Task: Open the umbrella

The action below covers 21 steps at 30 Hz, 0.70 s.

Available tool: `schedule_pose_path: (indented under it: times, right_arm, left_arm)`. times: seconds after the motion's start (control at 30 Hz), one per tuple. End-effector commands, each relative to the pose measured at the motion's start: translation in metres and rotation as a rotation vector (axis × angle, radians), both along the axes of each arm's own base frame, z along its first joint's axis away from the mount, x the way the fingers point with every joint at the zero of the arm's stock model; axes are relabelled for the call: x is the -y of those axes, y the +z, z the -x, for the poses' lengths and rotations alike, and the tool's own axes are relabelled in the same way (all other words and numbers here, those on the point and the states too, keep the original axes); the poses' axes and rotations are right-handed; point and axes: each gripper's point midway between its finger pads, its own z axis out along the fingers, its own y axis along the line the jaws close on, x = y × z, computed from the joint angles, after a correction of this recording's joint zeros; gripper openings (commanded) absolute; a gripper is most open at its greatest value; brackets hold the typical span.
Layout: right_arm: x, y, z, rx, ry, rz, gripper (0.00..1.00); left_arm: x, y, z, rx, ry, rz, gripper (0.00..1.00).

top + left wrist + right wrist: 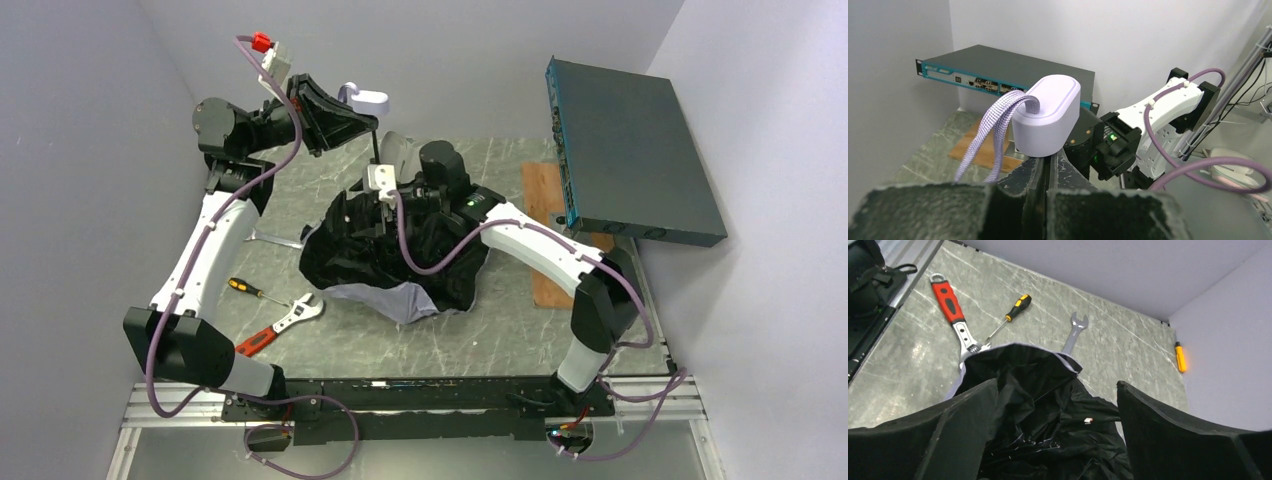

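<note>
The umbrella (400,255) sits in the middle of the table (500,330), its canopy (1048,435) a limp black heap. Its thin shaft (376,140) rises to the pale handle (1048,115). The left claw (1048,167) is clenched on the shaft just under the handle, and the right claw (1057,390) hangs released over the canopy. The umbrella is probably light, with soft, slippery fabric; the rigid handle and shaft look best to grip.

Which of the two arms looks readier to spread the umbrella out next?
Right, I'd guess. The right gripper hangs open directly over the crumpled black canopy, free to grab it. The left gripper is already busy, closed on the umbrella shaft just under the pale handle.
</note>
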Motion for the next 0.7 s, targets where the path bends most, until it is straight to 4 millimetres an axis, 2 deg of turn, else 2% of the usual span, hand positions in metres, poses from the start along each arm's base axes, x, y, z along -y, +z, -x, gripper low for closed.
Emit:
schedule_pose_path:
  times: [0.0, 0.13, 0.2, 0.3, 0.43, 0.57, 0.6, 0.67]
  right_arm:
    - [0.023, 0.041, 0.01, 0.002, -0.062, -0.061, 0.99]
    - [0.049, 0.044, 0.01, -0.098, -0.15, -0.084, 1.0]
    - [0.058, 0.052, 0.01, -0.129, -0.179, -0.108, 1.0]
    - [0.062, 0.063, 0.005, -0.216, -0.226, -0.153, 0.99]
    - [0.052, 0.072, -0.007, -0.361, -0.236, -0.177, 0.89]
    - [0.038, 0.073, -0.01, -0.473, -0.204, -0.207, 0.73]
    - [0.035, 0.073, -0.011, -0.476, -0.2, -0.214, 0.64]
    - [0.031, 0.07, -0.014, -0.475, -0.19, -0.209, 0.39]
  left_arm:
    - [-0.004, 0.015, 0.019, 0.085, -0.013, 0.026, 0.04]
    - [-0.005, 0.014, 0.017, 0.111, -0.004, 0.021, 0.03]
    - [-0.005, 0.013, 0.015, 0.122, -0.001, 0.014, 0.02]
    - [-0.005, 0.014, 0.014, 0.134, 0.006, 0.003, 0.02]
    - [-0.006, 0.018, 0.016, 0.153, 0.009, 0.001, 0.02]
    - [-0.006, 0.022, 0.016, 0.17, 0.02, -0.002, 0.02]
    - [-0.006, 0.024, 0.017, 0.175, 0.02, -0.001, 0.02]
    - [-0.007, 0.027, 0.02, 0.195, 0.02, -0.004, 0.02]
